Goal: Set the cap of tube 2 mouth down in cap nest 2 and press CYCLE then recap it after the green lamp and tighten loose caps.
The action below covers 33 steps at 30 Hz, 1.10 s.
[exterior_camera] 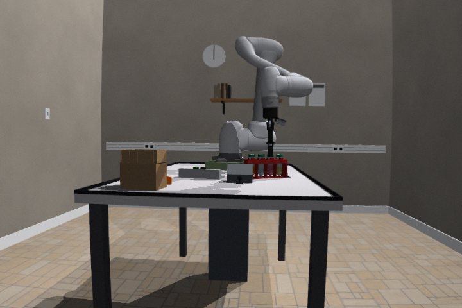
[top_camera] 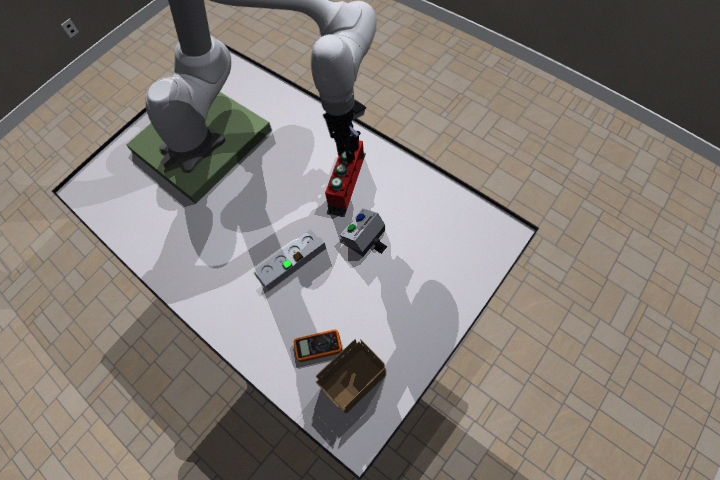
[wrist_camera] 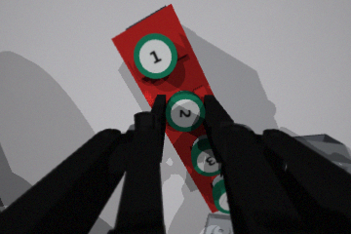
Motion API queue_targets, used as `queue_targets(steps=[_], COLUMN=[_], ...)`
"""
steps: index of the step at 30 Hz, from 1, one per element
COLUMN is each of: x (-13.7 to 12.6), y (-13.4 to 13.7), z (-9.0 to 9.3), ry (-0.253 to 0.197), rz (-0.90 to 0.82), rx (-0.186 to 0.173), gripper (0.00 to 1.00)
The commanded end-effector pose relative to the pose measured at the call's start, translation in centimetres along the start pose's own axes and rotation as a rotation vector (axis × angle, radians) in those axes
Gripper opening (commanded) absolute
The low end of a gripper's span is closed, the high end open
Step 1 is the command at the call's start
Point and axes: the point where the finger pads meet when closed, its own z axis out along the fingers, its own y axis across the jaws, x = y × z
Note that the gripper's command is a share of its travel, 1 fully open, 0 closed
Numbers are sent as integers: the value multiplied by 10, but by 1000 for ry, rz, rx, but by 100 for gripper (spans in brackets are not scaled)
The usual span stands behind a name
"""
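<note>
Tube rack frame centre, key housing just below it, cap tray lower left of housing. Multimeter and open box together lower centre. Arm base plate upper left.

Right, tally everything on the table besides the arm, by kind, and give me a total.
Tube caps on the red station: 4 (cap 2 between the gripper fingers)
Cap tray: 1
Key housing: 1
Multimeter: 1
Cardboard box: 1
Total: 9, counting the station itself
</note>
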Motion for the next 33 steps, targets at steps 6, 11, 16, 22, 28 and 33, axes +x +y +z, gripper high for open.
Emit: queue_targets(steps=[6, 11, 16, 22, 28, 33], x=[0, 0, 0, 0, 0, 0], y=[0, 0, 0, 0, 0, 0], z=[0, 0, 0, 0, 0, 0], ry=[-18, -18, -19, -20, -22, -22], rz=[38, 37, -46, -304, -639, -860], rx=[-6, -6, -6, -3, 0, 2], gripper=[41, 41, 41, 41, 41, 41])
